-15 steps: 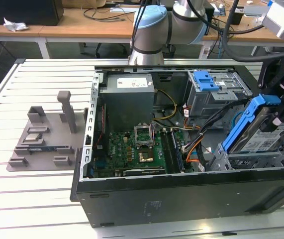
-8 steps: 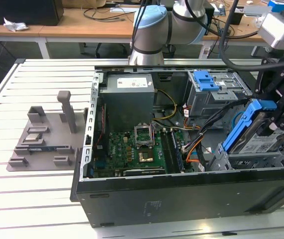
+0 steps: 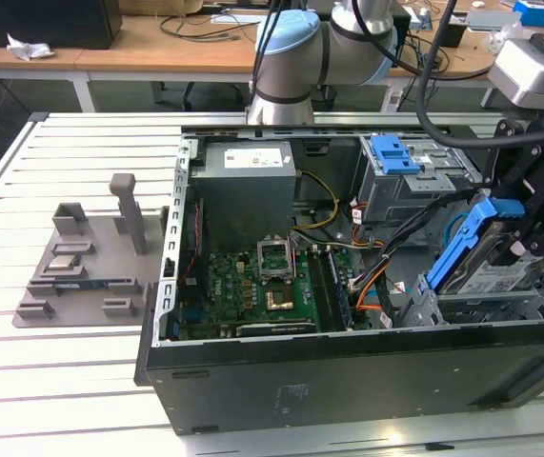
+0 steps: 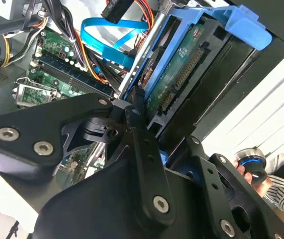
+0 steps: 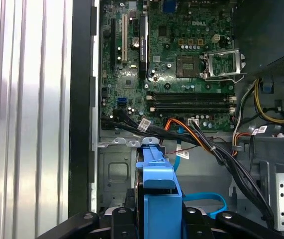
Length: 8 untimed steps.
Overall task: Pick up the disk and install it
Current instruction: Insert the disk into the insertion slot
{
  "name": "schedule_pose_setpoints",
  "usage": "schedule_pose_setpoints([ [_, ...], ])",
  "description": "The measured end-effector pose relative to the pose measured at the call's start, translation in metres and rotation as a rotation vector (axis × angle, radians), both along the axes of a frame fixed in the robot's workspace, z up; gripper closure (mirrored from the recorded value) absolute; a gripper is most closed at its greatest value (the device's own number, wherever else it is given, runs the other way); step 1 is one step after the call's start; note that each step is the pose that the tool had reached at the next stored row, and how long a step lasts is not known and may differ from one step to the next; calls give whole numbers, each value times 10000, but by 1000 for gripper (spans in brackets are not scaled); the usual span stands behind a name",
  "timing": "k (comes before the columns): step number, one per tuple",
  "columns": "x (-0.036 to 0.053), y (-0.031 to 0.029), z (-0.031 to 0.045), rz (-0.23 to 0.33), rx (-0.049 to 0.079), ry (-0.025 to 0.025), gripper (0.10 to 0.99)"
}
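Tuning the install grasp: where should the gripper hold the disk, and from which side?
Clamp the disk across its blue carrier bracket at the upper end, coming from above the open computer case. The gripper holds it that way now: tilted, lower end free toward the grey drive cage. The bracket probably spares the exposed circuit board.

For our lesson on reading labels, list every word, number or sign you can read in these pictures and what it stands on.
Almost nothing is legible.
Label on the power supply: too small to read.
Label on the disk: too small to read.
White printing on the motherboard: a maker's mark, left unquoted; the rest is too small.
Sticker on the computer case: blurred.
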State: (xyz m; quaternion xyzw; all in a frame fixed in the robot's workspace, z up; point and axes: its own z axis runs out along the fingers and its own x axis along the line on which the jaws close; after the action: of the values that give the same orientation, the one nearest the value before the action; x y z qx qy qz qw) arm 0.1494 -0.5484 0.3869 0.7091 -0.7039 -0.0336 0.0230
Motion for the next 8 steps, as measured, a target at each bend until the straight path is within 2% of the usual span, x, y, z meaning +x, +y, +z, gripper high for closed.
schedule_pose_setpoints([
  [8,0,0,-2,0,-2,-1,710],
])
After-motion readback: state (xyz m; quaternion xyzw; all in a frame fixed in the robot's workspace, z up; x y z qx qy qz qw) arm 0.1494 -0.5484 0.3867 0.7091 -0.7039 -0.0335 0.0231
